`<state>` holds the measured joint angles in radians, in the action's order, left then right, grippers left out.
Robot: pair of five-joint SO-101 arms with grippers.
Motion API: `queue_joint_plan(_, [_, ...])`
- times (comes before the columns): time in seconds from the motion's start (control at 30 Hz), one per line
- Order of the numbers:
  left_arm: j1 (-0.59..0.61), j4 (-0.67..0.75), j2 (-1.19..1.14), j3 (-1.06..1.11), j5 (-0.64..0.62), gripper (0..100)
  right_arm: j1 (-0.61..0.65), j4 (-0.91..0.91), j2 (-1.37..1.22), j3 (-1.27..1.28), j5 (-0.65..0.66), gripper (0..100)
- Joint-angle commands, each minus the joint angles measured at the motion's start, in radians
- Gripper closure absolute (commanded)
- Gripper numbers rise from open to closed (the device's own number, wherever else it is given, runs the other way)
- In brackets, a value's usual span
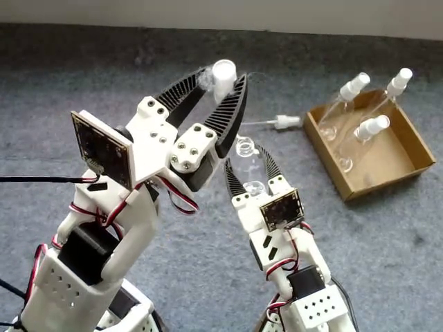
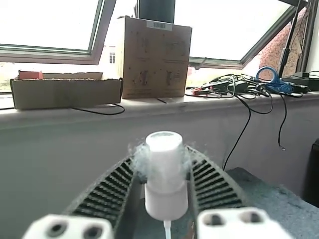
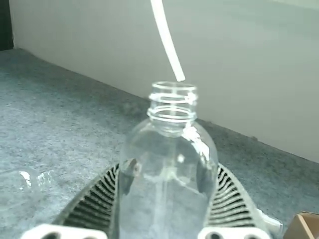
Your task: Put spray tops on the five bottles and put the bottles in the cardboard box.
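My left gripper (image 1: 223, 81) is raised above the table and shut on a white spray top (image 1: 223, 72); in the left wrist view the spray top (image 2: 163, 172) sits between the ribbed fingers (image 2: 117, 186). My right gripper (image 1: 248, 160) is shut on an upright clear bottle (image 1: 249, 169) just below it. In the right wrist view the top's thin dip tube (image 3: 167, 42) hangs with its tip at the open mouth of the bottle (image 3: 172, 149). The cardboard box (image 1: 387, 185) at the right holds three capped bottles (image 1: 363, 135).
A loose spray top (image 1: 286, 122) with its tube lies on the grey carpet between the grippers and the box. Another clear bottle (image 3: 22, 181) lies on its side on the carpet. A pale wall runs along the far edge.
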<state>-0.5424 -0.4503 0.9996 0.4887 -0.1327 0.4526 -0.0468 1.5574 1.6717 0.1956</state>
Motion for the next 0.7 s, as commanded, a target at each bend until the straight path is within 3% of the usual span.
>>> queue_joint_plan(0.0, [0.008,0.025,-0.007,-0.01,-0.011,100,0.005,0.027,0.01,0.091,0.009,88.7])
queue_joint_plan(0.67, [0.008,-0.032,-0.002,0.025,-0.017,100,0.005,0.028,0.01,0.09,0.009,88.7])
